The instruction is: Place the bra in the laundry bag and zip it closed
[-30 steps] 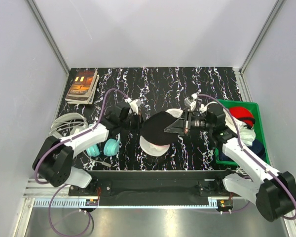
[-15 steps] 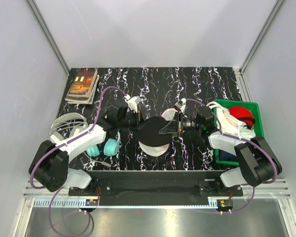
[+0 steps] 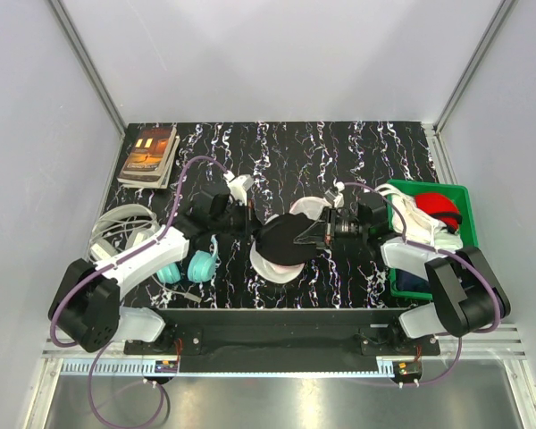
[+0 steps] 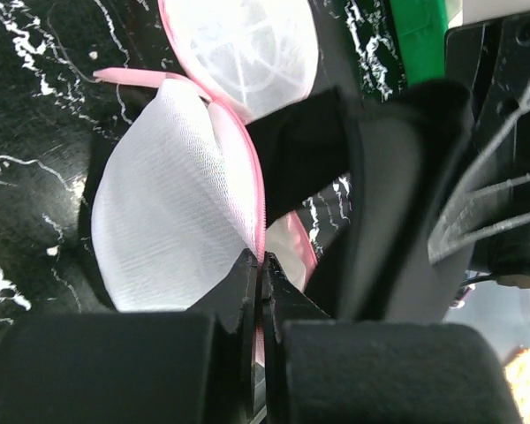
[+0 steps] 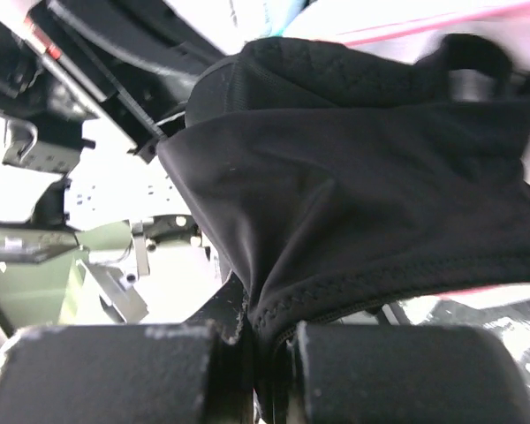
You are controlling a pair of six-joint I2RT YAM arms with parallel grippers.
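The bra (image 3: 281,239), spread flat a second ago, is now being pushed down, crumpled, into the open laundry bag (image 3: 270,268) at mid-tabletop (image 3: 339,152) by the right fingers (image 5: 336,371), clamped tight on its hem. The pink zip trim (image 4: 258,203) is being pinched by the fully closed left fingers (image 4: 238,300). Zipping is not yet begun.

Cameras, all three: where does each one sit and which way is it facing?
Top: above and behind the arms, facing down at the table; both arms show, left tool and right tool at the bag.
Left wrist: on the left arm, facing along its shut tool at the bag's pink rim it pinches.
Right wrist: on the right arm, facing along its shut tool at the bra it pinches.
Shared: both wrist views show the bra.
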